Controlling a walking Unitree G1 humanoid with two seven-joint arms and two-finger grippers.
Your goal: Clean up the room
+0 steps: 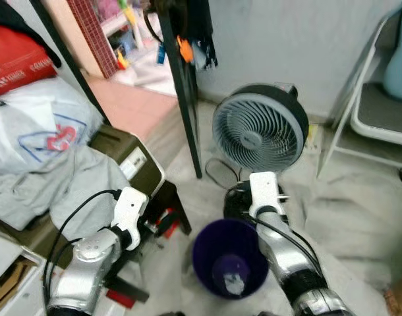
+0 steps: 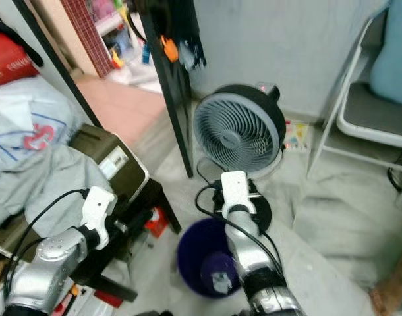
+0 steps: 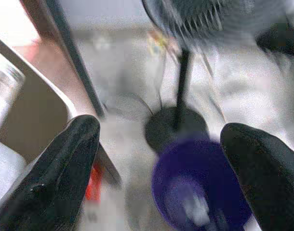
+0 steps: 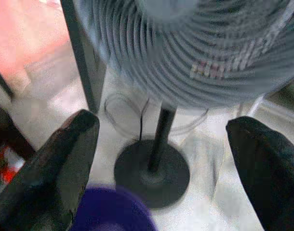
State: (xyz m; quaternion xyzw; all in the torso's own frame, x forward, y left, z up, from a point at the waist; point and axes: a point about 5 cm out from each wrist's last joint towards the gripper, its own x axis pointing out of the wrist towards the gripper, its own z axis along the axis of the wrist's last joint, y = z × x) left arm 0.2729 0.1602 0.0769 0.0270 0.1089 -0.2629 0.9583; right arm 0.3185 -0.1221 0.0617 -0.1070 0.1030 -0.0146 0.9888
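Purple bin (image 1: 229, 263) sits on floor below both hands, w/ a crumpled scrap (image 1: 233, 283) inside, fan (image 1: 259, 128) just behind. Left hand (image 3: 161, 163) and right hand (image 4: 161, 159) both spread wide, empty. Drop looks done; next: find more litter.
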